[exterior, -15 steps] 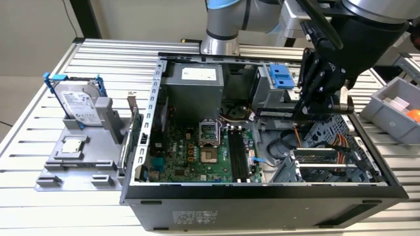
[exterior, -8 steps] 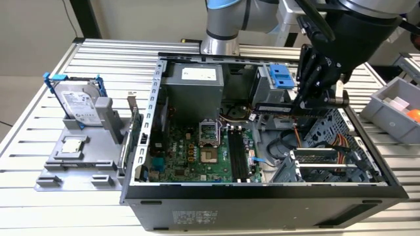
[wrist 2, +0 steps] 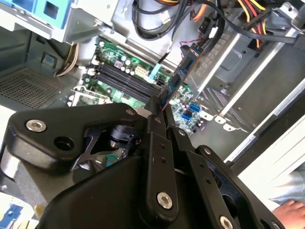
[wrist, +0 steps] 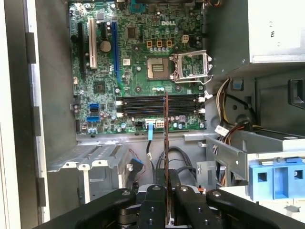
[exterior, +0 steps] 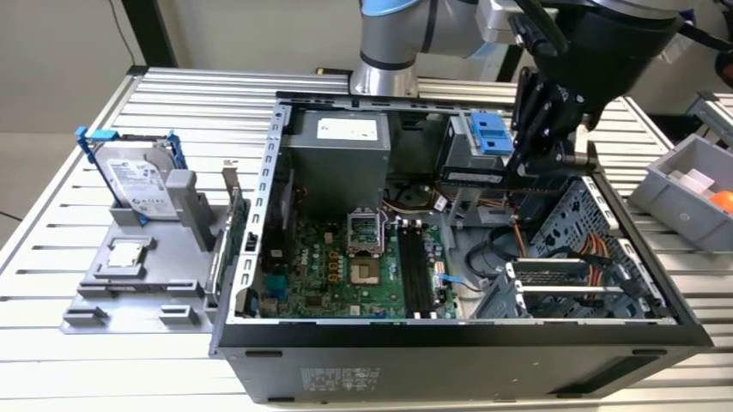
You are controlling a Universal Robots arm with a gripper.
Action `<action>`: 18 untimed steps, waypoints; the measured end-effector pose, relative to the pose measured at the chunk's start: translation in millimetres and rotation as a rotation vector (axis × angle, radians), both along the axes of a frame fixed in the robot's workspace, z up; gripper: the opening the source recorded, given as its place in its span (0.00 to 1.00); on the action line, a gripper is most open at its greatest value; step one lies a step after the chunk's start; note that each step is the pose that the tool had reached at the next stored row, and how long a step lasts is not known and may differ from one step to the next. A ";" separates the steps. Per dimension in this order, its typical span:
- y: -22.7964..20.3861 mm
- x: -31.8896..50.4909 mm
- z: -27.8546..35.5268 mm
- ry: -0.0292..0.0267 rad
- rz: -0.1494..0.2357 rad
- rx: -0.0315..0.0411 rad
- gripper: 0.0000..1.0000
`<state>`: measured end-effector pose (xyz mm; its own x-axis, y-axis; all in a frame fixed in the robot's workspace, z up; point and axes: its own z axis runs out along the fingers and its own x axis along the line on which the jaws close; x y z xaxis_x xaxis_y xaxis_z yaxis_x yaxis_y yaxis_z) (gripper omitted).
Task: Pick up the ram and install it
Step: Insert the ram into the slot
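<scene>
Claw tight around ram, edge-on, over open computer case.

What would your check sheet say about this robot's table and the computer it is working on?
Surface: slatted metal table, open computer case on it.
Job's things: ram held over the case; memory slots empty.
Clutter: hard drive, green card, grey bin.
Grippers: gripper shut on the ram.
Cables: wire bundles inside the case.
Surroundings: a person's hand outside the case.
</scene>
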<state>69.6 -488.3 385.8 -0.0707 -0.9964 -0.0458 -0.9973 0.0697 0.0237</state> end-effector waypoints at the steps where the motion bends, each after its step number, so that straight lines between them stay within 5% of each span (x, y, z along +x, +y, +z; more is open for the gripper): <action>1: 2.3 0.0 0.0 0.0000 0.000 -0.0001 0.00; 6: 10.2 0.0 -0.2 0.0000 0.000 0.0000 0.00; 18: 11.4 2.0 -0.2 0.0000 0.000 -0.0001 0.00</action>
